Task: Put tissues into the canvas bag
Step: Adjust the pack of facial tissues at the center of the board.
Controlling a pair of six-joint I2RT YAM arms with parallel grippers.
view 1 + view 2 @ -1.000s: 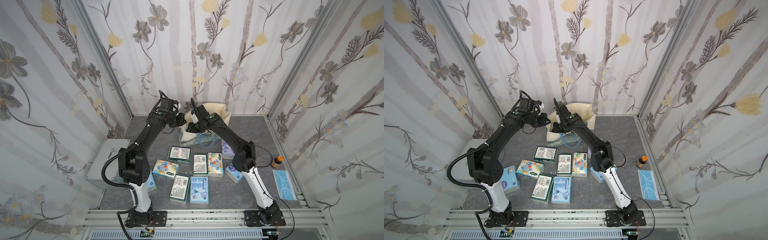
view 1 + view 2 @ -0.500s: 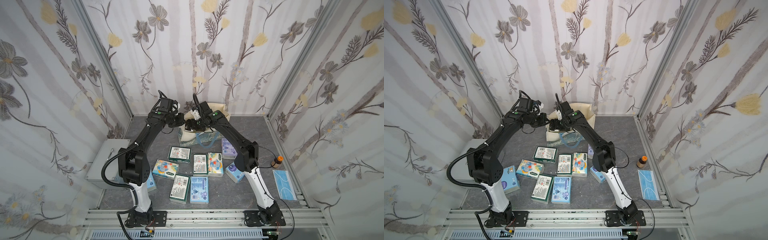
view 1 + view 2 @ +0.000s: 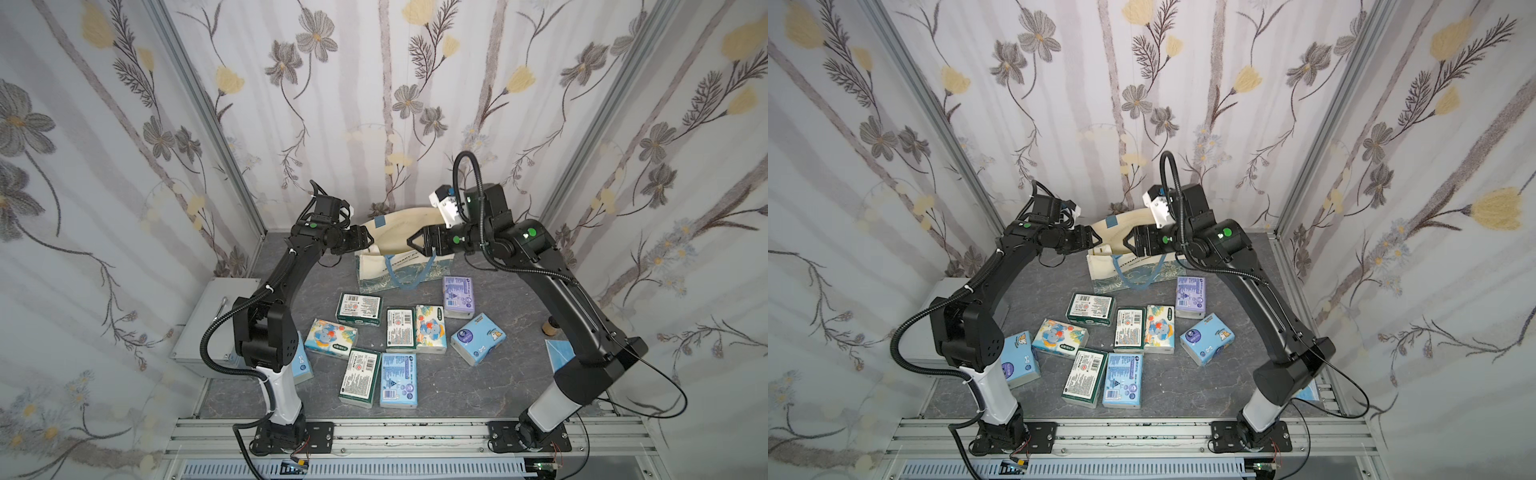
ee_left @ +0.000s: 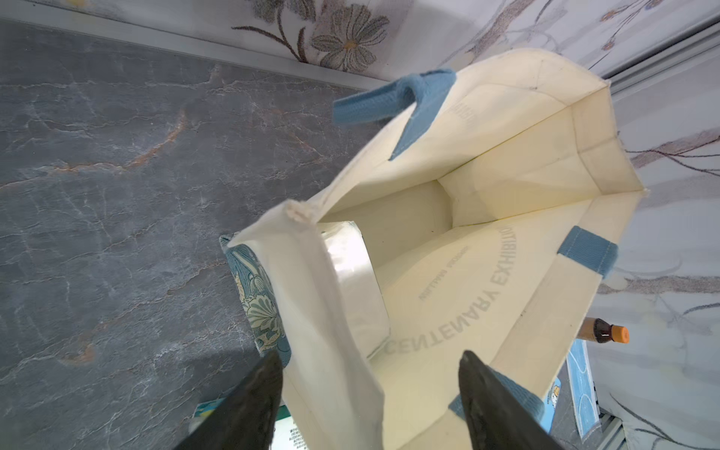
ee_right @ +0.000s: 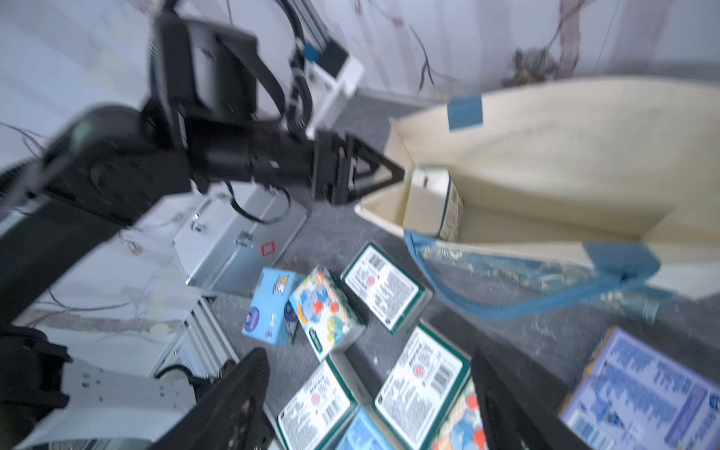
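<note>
Bag [image 4: 506, 128] gapes, maybe 1 pack [image 4: 350, 272] inside.

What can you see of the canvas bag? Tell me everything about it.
The canvas bag is cream fabric with blue strap handles, a blue floral band along its base and CENTENARY EXHIBITION lettering showing through on the inside. It stands upright at the back of the grey table, mouth open. One tissue pack stands inside, at the end by the left hand, which is open and straddles that end's rim; whether it touches is unclear. The front handle droops down the front face.
</note>
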